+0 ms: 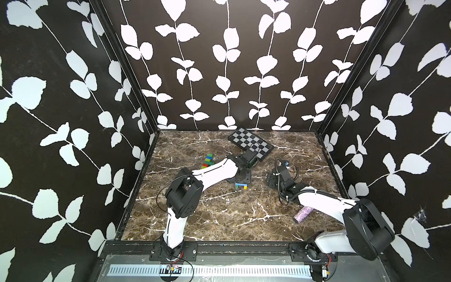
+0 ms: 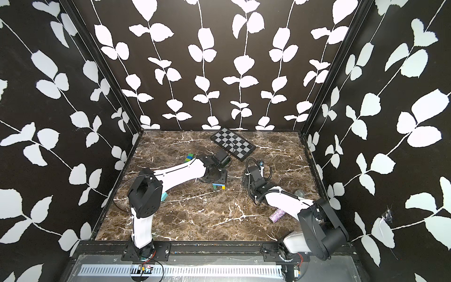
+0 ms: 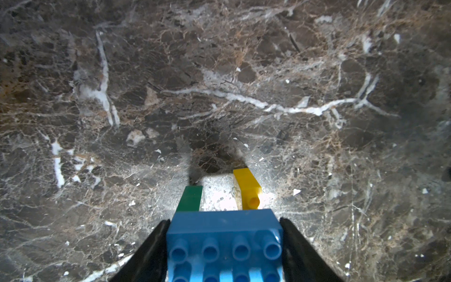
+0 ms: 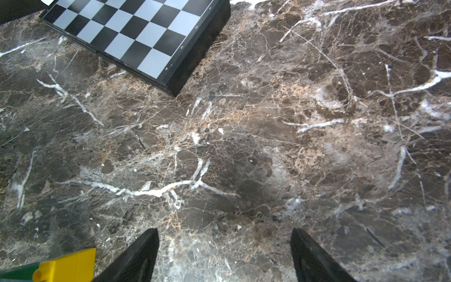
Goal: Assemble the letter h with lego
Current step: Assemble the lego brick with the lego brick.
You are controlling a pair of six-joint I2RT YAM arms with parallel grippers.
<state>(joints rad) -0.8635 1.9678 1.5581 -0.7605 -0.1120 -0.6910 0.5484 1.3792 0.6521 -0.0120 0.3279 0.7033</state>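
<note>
Right now my left fingers (image 3: 151, 254) are clamping the blue brick (image 3: 224, 234) from both sides, spread only as far as the brick is wide. A dark green brick (image 3: 191, 197) and a yellow brick (image 3: 247, 185) are hanging off its underside as two legs, making a little arch (image 1: 241, 186). The legs are pointing down at the counter (image 1: 219, 219), and I cannot tell whether they are touching it. In both top views the arch is sitting near the middle of the counter, just under the left wrist.

My right fingers (image 4: 139, 254) are gaping wide and holding nothing, hovering over bare marble just beside the arch. The yellow leg is showing at the edge of the right wrist view.

A row of joined bricks (image 1: 207, 161), green, blue, lime and red, is lying farther back, partly hidden behind the left arm. In a top view a pale blue brick (image 2: 164, 196) is peeking out beside the left elbow.

The checkered board (image 1: 251, 144) is lying by the back wall, and the glittery purple cylinder (image 1: 302, 214) is lying near the right arm.
</note>
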